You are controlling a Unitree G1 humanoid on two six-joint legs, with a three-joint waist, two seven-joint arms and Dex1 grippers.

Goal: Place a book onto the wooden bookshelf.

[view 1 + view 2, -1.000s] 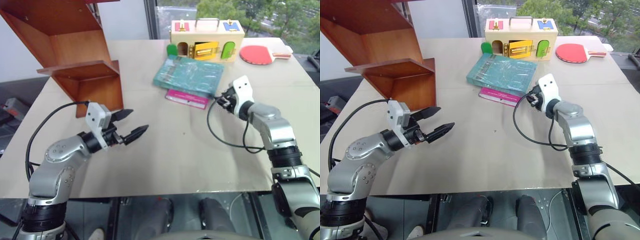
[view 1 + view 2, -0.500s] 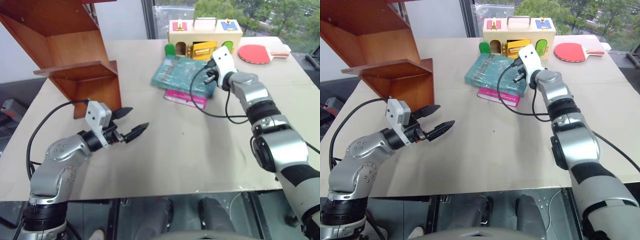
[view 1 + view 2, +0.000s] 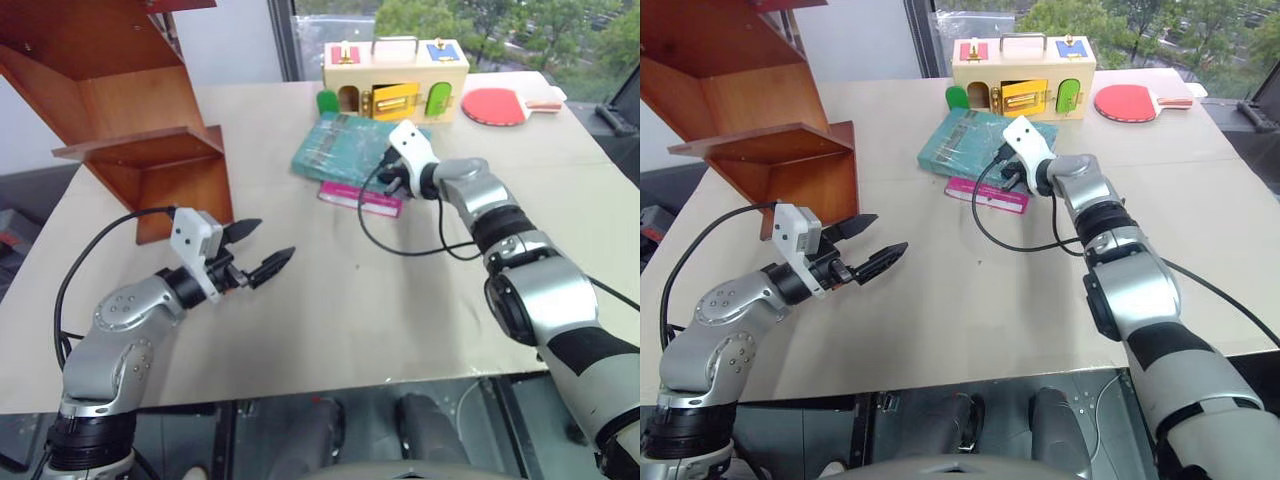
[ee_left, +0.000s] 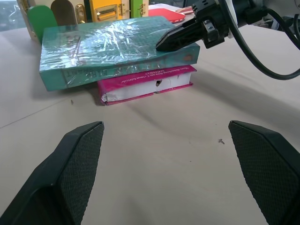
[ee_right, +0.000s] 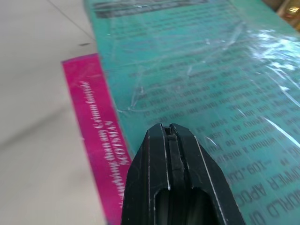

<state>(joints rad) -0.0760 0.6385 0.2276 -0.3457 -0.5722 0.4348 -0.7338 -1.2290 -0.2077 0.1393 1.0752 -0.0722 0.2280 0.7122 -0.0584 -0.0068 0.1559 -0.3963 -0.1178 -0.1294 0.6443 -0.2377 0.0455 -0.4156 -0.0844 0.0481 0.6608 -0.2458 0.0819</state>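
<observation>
Pale beige table (image 3: 420,300) by a window with green trees outside. The wooden bookshelf (image 3: 120,110) stands at the table's far-left corner, reddish-brown, slanted side panels, open flat shelves with nothing on the visible ones. The book (image 3: 345,150), teal-green and wrapped in shiny plastic, lies flat near the middle-far part of the table, stacked on a thinner pink book (image 3: 362,198) whose edge sticks out toward the robot. Behind the stack, a pale yellow wooden box (image 3: 395,75) with coloured doors and a handle on top; a red ping-pong paddle (image 3: 505,104) to its right. Right gripper (image 4: 161,45) is clenched shut, fingers pressed together with nothing between them, tips over the near-right corner of the book's cover; wrist view puts them just above the cover beside the pink book's exposed edge, contact can't be confirmed. A black cable (image 3: 400,240) loops from that wrist down across the table. Left gripper (image 3: 262,250) is spread wide, empty, hovering above bare table on the robot's left, just in front of the bookshelf's lower shelf, well apart from the book, pointing toward the stack. Left wrist view shows both fingers (image 4: 75,173) splayed at the sides with the two books straight ahead.
</observation>
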